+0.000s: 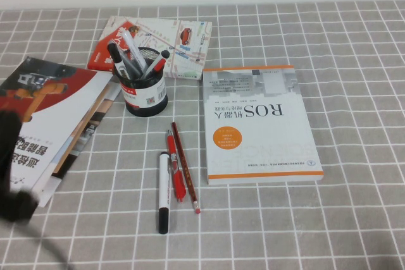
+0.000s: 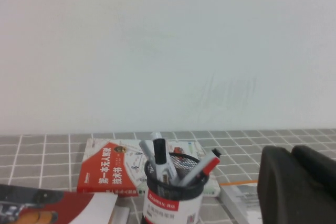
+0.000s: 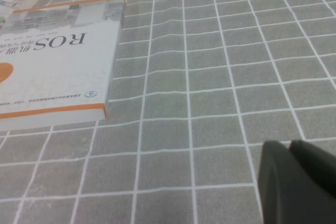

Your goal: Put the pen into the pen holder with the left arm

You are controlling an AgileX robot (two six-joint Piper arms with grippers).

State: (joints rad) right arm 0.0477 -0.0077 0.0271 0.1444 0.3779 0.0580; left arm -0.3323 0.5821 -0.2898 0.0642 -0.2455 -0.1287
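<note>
The pen holder (image 1: 146,95), a black mesh cup with a red-and-white label, stands left of centre on the table. Several pens lean in it. One is the pen (image 1: 118,58), with a black cap and white barrel. In the left wrist view the pen (image 2: 162,160) stands upright in the pen holder (image 2: 173,200). My left gripper (image 2: 291,153) is shut and holds nothing, pulled back from the cup and well above its rim. The left arm (image 1: 11,162) is a dark blur at the left edge. My right gripper (image 3: 290,146) is shut, low over bare cloth.
A white-barrelled marker (image 1: 164,191), a red pen (image 1: 175,166) and a dark red pencil (image 1: 185,167) lie side by side in front of the cup. A white ROS book (image 1: 259,124) lies to the right, a map book (image 1: 155,43) behind, and a stack of closed magazines at the left.
</note>
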